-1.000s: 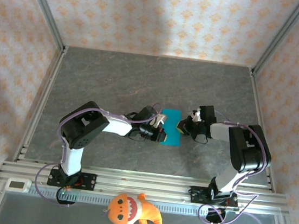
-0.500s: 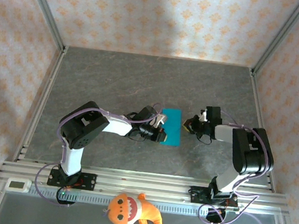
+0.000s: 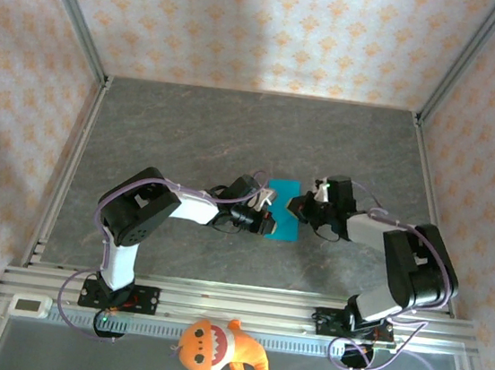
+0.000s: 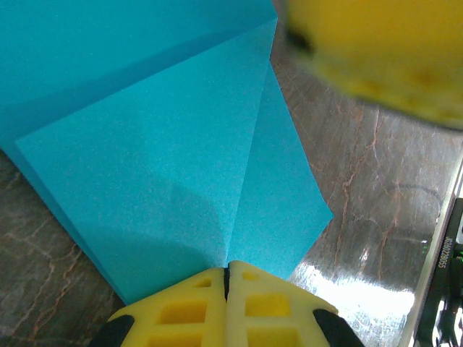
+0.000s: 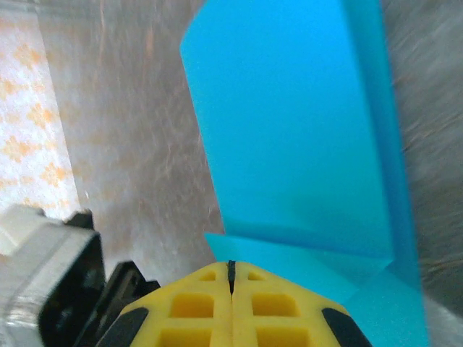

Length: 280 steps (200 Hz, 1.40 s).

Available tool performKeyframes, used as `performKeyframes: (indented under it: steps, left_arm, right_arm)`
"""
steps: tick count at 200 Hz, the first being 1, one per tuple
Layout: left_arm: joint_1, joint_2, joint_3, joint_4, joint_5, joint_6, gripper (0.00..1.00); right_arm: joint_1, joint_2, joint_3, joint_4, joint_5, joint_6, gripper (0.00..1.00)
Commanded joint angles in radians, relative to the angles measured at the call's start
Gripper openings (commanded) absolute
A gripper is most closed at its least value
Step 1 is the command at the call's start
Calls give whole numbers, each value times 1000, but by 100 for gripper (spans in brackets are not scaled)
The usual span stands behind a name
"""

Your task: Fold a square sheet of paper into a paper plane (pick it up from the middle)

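Note:
The square sheet of paper is bright cyan-blue and lies partly folded on the grey table, between the two arms. In the left wrist view the paper shows diagonal creases, one of which runs down to my left gripper. That gripper is shut, its yellow tips resting on the paper's near edge. My left gripper sits at the sheet's lower left. My right gripper is at the sheet's right edge. It is also shut, tips above a folded flap of the paper. One of its fingers shows as a blur.
An orange plush toy lies at the near edge beyond the aluminium rail. A small white device sits at the near left. The grey table stretches back to patterned walls on three sides.
The right gripper drew back to the right off the paper, then came left again over its right edge. The left gripper and the paper have stayed put.

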Motion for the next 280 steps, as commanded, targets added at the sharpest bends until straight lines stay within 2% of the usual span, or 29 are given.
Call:
performKeyframes:
  steps: [1, 40, 66, 96, 154, 186, 228, 280]
  left_arm:
    - [1, 45, -48, -150, -51, 0, 0]
    - [1, 10, -38, -141, -10, -40, 0]
    - [1, -50, -3, -169, -2, -38, 0]
    - [0, -87, 36, -161, -12, -56, 0]
    - [-10, 33, 156, -101, 15, -93, 0]
    - [-19, 102, 209, -183, -19, -57, 0]
    - [-28, 81, 171, -237, -64, -23, 0]
    - [-30, -38, 54, -235, -42, -11, 0]
  right_arm:
    - [8, 36, 12, -52, 55, -3, 0]
    - [-1, 86, -18, -42, 48, -31, 0]
    - [-20, 92, 6, -136, 124, -68, 0]
    - [-26, 96, -6, -101, 81, -56, 0]
    - [-28, 111, -8, -101, 82, -56, 0]
    - [-28, 106, -18, -92, 83, -45, 0]
    - [-38, 103, -30, -102, 94, -55, 0]
    - [-50, 112, -29, -116, 96, -72, 0]
